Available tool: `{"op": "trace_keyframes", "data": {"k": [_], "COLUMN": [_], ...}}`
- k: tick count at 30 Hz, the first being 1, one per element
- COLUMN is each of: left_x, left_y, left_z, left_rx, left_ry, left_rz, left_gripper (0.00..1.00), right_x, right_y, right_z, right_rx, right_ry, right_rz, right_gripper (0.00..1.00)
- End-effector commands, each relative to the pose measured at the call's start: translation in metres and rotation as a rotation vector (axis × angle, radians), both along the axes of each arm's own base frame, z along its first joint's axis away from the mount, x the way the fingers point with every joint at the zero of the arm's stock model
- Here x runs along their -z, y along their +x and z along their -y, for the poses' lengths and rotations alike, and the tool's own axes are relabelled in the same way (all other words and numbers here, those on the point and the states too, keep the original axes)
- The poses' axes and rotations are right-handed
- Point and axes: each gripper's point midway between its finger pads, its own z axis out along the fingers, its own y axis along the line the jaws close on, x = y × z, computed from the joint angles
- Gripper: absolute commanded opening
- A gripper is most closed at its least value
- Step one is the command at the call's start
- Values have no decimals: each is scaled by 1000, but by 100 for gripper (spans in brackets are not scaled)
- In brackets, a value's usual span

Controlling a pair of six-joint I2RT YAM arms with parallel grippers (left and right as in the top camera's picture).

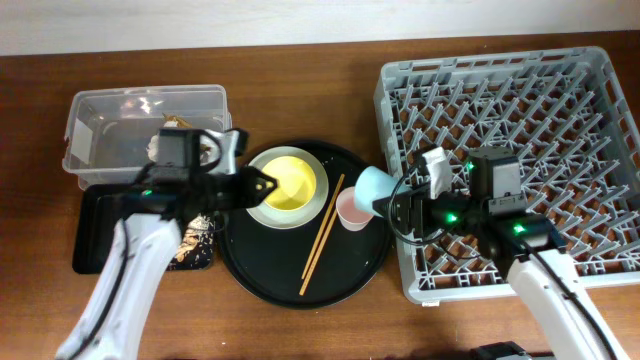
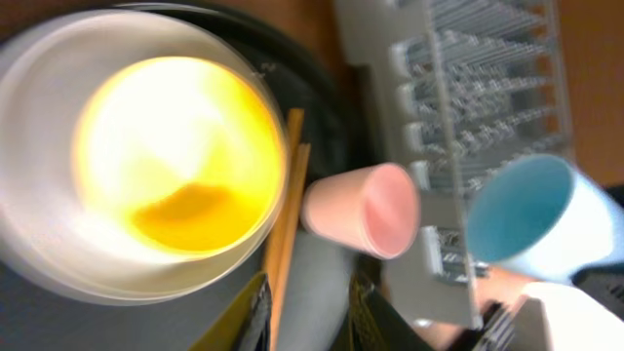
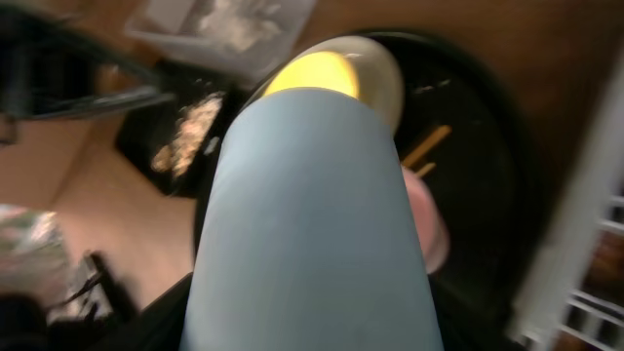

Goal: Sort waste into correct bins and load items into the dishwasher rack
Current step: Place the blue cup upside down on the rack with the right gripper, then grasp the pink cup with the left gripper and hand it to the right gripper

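At the far left of the bench, the tub sat behind the shallow tray. White paper lay in the tub, and brownish scraps lay in the right end of the shallow tray. The left gripper hovered over the left rim of the plate, its jaws open and holding nothing. The plate sat on the upper left part of the round tray with the yellow bowl standing in it. Just right of the bowl the chopsticks lay side by side, slanting down toward the round tray's front. The pink cup stood upright near that tray's right rim, beside the chopsticks' upper ends. Just past it, the right gripper had its jaws closed on the blue cup. The blue cup was tipped on its side with its mouth facing left, held in the air near the rack's left wall. Whether it touched the pink cup could not be told. The rack filled the right side, with the right arm reaching across its near left part.
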Motion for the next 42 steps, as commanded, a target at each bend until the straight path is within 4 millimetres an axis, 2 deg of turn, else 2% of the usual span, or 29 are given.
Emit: {"op": "trace_keyframes", "data": {"k": [1, 3, 5, 8, 11, 14, 18, 19, 23, 25, 26, 27, 29, 31, 34, 36, 38, 39, 40, 42], "left_x": [7, 22, 25, 24, 24, 24, 23, 23, 23, 23, 23, 23, 23, 22, 14, 1, -10, -9, -1, 14], "left_y": [-12, -29, -35, -34, -34, -33, -31, -31, -31, -31, -31, -31, -31, -31, -23, -11, -2, 0, 0, -1], "left_z": [-53, -76, -77, -77, -77, -77, -77, -77, -77, -77, -77, -77, -77, -75, -54, -24, 18, 30, 55, 77], "left_rx": [-122, -172, -169, -169, -170, -171, -172, -172, -172, -172, -172, -172, -172, -167, -116, -42, 54, 79, 139, 194], "left_ry": [253, 382, 389, 388, 388, 388, 386, 386, 386, 386, 386, 386, 386, 376, 314, 283, 258, 260, 260, 259], "left_rz": [6, -81, -107, -105, -102, -99, -91, -91, -91, -91, -91, -91, -91, -87, -29, 80, 196, 219, 236, 229], "left_gripper": [27, 27, 27, 27, 27, 28, 28, 28, 28, 28, 29, 29, 30, 34, 38, 47, 47, 47, 51, 54], "right_x": [-32, -49, -59, -64, -50, -26, 9, 20, 48, 61, 70, 74, 74, 67, 40, 15, -8, -15, -29, -36], "right_y": [12, 7, 3, 1, -2, -6, -1, 3, 15, 16, 16, 16, 17, 18, 18, 17, 10, 8, 1, -2], "right_z": [42, 73, 93, 123, 168, 192, 195, 196, 198, 199, 199, 198, 196, 190, 186, 174, 172, 170, 167, 165], "right_rx": [162, 266, 329, 417, 550, 601, 555, 546, 525, 511, 501, 496, 493, 483, 492, 486, 502, 506, 509, 511], "right_ry": [-246, -401, -489, -518, -528, -535, -553, -556, -563, -566, -569, -567, -553, -516, -496, -430, -419, -413, -398, -389], "right_rz": [53, 17, -4, -78, -204, -343, -490, -520, -587, -631, -660, -675, -673, -664, -610, -537, -462, -439, -395, -374], "right_gripper": [57, 57, 57, 57, 57, 58, 58, 61, 63, 70, 78, 90, 96, 97, 97, 97, 97, 97, 98, 98]}}
